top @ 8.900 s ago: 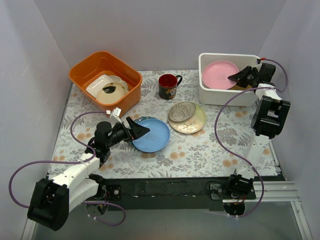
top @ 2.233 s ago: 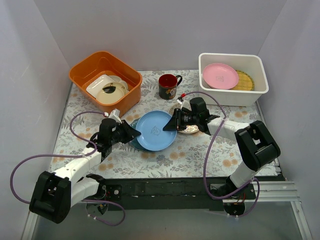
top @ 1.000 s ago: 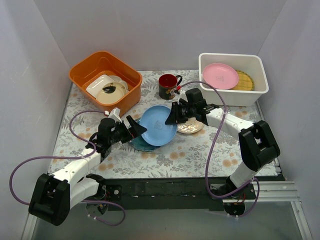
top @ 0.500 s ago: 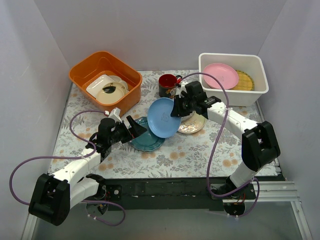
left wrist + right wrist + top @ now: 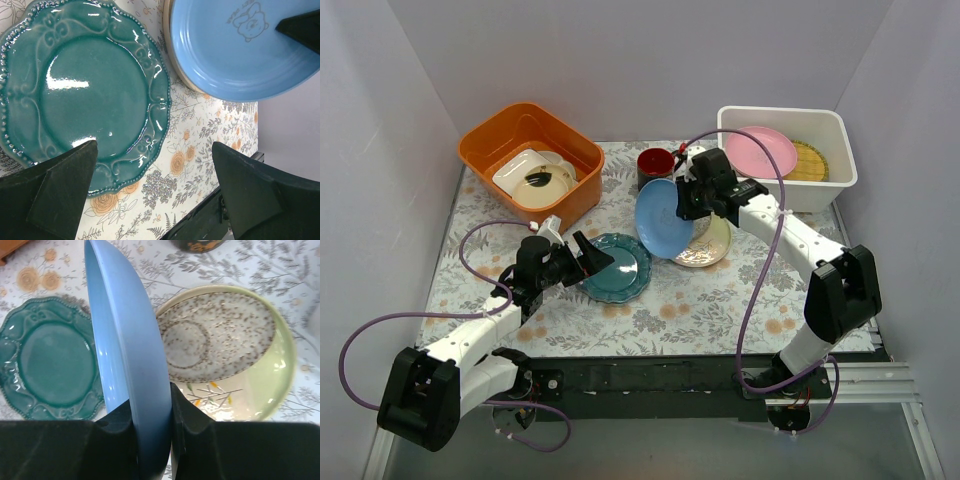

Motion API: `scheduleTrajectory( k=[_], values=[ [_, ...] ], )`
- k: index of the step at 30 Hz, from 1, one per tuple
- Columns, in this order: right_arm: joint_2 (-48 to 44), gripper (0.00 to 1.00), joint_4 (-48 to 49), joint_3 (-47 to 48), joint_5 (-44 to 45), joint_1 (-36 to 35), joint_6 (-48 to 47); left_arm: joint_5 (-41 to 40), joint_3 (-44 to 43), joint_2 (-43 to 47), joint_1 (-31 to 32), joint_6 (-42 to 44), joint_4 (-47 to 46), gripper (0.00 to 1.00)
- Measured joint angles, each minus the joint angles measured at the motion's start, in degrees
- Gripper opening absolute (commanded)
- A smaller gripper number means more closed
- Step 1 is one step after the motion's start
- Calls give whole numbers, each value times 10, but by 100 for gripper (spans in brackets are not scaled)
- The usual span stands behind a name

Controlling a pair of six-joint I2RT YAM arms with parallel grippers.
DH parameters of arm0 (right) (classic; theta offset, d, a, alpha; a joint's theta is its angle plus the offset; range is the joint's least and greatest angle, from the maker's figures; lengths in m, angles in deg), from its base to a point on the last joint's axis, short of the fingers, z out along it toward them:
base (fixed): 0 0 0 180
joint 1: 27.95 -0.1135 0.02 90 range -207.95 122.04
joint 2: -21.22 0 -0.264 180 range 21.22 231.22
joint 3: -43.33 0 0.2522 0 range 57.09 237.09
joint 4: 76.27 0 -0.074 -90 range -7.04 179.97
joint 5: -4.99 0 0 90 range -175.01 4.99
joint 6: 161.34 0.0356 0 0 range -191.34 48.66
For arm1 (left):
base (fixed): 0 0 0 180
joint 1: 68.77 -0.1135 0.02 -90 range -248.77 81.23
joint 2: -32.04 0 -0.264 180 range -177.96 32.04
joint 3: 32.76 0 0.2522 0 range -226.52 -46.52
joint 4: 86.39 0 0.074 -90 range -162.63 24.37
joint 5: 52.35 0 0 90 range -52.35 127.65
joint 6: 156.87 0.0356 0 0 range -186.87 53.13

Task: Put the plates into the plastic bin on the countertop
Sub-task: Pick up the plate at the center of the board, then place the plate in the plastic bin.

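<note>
Blue plate point(image 5: 665, 217) is up off the countertop point(image 5: 720, 300) right now, pinched by its rim in the right gripper point(image 5: 692, 196), jaws narrow and clamped on either side of the edge. It hangs near the middle of the table, just at 6 o'clock of the mug point(image 5: 653, 160) and over the 9 o'clock edge of the speckled plate point(image 5: 705, 243). The plastic bin point(image 5: 840, 122) sits at roughly 2 o'clock from it, with a pink plate point(image 5: 760, 150) and a yellow woven plate point(image 5: 810, 160) already inside.

My take on doing this carry well: it's a one-edge grip, so the plate could swing or slip if the arm whips around. I'd go slow, lift enough to clear the mug and the bin's near wall, then roll it flat before letting go so it lands on the pink one instead of clanking in on edge.

Orientation: it's standing nearly on edge. In the right wrist view it's edge-on, rim running 6 to 12 o'clock out of the jaws, hollow face turned to 9 o'clock toward the teal plate point(image 5: 47, 365). It's round, so there's no true long axis, but from above its oval outline runs about 12 to 6.

Left gripper point(image 5: 592, 253) is spread wide, holding nothing, parked at the teal plate's 9 o'clock rim.
</note>
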Motion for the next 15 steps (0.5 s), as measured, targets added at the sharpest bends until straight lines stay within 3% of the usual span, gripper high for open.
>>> scheduleTrajectory(
  k=[15],
  values=[
    [-9,1,-42,35,122,23,-48,0,0,0,0,0,0,98]
  ],
)
